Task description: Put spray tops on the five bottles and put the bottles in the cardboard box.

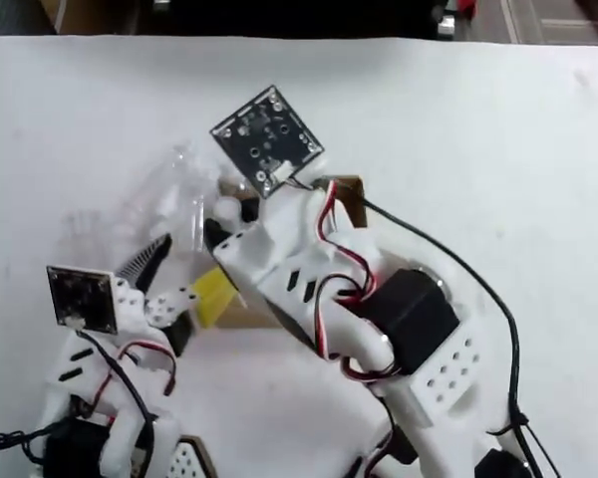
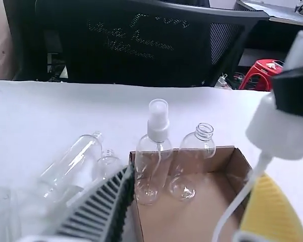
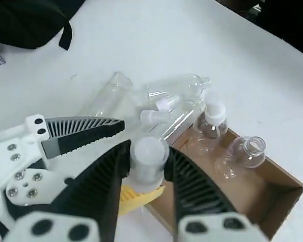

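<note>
The white table (image 1: 478,119) carries the cardboard box (image 2: 227,159). The left gripper (image 1: 191,267) hangs at the box's edge with its fingers spread apart. The right gripper (image 3: 147,151) is clamped on a spray top (image 3: 148,164). 2 bottles sit inside the box, a capped bottle (image 2: 152,174) and an uncapped bottle (image 2: 194,164). A loose bottle (image 2: 70,164) lies just beside the box.

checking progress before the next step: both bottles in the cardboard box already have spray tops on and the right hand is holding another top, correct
Not quite. In the cardboard box only one bottle is capped; the other bottle has a bare, open neck, as the left wrist view shows. The rest stands: the right hand does hold a spray top.
</note>
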Robot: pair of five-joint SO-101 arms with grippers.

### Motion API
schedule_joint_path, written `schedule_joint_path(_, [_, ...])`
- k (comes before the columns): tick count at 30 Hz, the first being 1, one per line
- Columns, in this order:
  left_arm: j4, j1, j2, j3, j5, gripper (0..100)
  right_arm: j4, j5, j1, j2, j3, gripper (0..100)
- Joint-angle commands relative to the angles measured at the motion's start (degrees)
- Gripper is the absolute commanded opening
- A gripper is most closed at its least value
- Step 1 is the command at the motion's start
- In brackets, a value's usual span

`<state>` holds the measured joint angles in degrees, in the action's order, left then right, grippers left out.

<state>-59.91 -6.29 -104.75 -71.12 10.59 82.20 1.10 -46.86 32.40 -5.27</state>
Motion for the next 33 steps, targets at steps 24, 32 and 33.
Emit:
schedule_joint_path(24, [1.93, 1.19, -0.04, 0.35, -0.88, 33, 0.4, 1.41, 0.92, 6.46, -0.53, 1.5])
schedule_joint_path(32, [1.93, 1.19, -0.04, 0.26, -0.88, 33, 0.57, 4.04, 0.92, 5.41, -0.62, 1.5])
schedule_joint_path(33, [1.93, 1.19, -0.04, 0.26, -0.88, 33, 0.48, 4.84, 0.92, 5.41, -0.7, 1.5])
